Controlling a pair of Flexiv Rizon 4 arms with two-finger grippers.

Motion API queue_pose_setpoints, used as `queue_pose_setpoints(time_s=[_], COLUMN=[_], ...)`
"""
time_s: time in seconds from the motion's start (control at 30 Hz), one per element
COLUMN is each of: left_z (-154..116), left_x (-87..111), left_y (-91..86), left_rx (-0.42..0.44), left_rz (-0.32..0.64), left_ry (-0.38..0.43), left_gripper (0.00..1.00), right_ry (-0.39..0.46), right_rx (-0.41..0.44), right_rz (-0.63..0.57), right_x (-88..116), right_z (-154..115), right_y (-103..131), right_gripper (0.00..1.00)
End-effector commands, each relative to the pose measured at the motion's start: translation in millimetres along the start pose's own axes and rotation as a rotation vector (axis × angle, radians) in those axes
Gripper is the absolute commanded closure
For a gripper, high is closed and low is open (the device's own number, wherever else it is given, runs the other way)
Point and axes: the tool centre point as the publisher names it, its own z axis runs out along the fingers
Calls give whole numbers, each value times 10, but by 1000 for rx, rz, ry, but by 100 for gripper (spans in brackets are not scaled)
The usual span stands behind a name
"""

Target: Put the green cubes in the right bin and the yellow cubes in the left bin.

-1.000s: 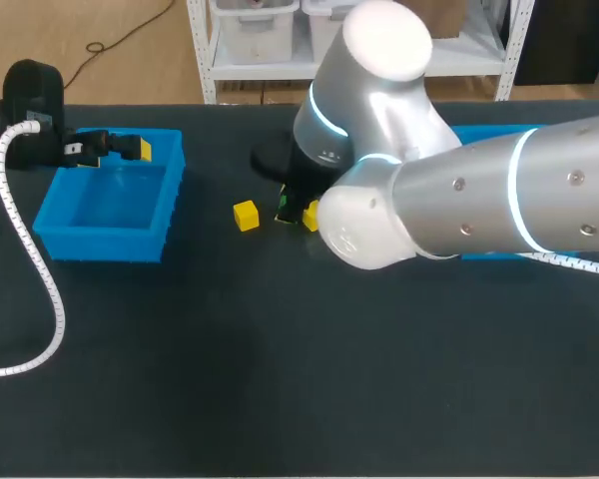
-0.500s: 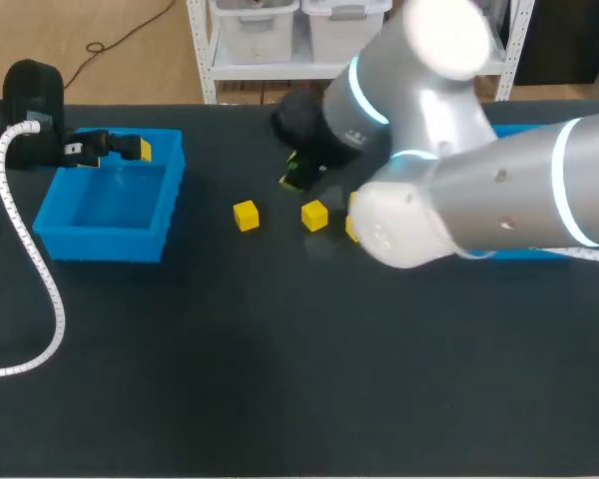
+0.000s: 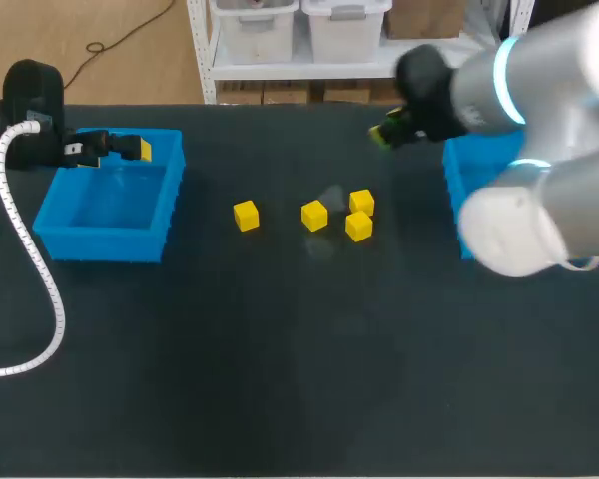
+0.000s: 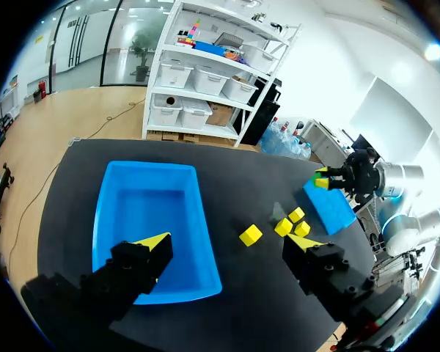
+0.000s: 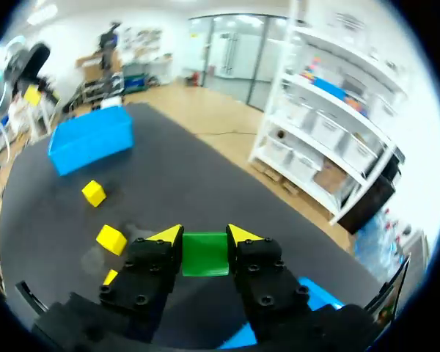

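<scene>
My right gripper (image 3: pixel 384 133) is shut on a green cube (image 5: pixel 205 254) and holds it in the air just left of the right blue bin (image 3: pixel 457 172), whose greater part my right arm hides. Several yellow cubes lie mid-table: one (image 3: pixel 245 215) apart at the left, one (image 3: pixel 314 215) in the middle and a touching pair (image 3: pixel 359 215). My left gripper (image 3: pixel 130 150) hangs open and empty over the back edge of the left blue bin (image 3: pixel 110 205). The left wrist view shows that bin (image 4: pixel 150 213) with nothing inside, and the open left gripper (image 4: pixel 231 246) above it.
The white cable of my left arm (image 3: pixel 35 259) curves over the table left of the left bin. The black tabletop (image 3: pixel 299 369) stretches toward the front.
My right arm has lifted the green cube from among the yellow cubes and carried it up and to the right, toward the right bin. My left arm has stayed still.
</scene>
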Motion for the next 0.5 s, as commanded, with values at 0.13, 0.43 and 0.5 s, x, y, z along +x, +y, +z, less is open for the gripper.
queue_pose_setpoints(time_s=[0.13,0.43,0.5], left_z=[4,4,4], left_x=[1,1,1], left_y=[6,6,6], left_rx=[2,2,2], left_rz=[0,0,0], left_ry=[-1,-1,-1], left_gripper=[0,0,0], right_ry=[-105,-58,-43], right_rx=[305,392,400], right_rz=[175,260,294], right_x=[236,582,676], right_z=[-787,-868,-857], right_y=[-321,-569,-622], right_gripper=[100,100,100])
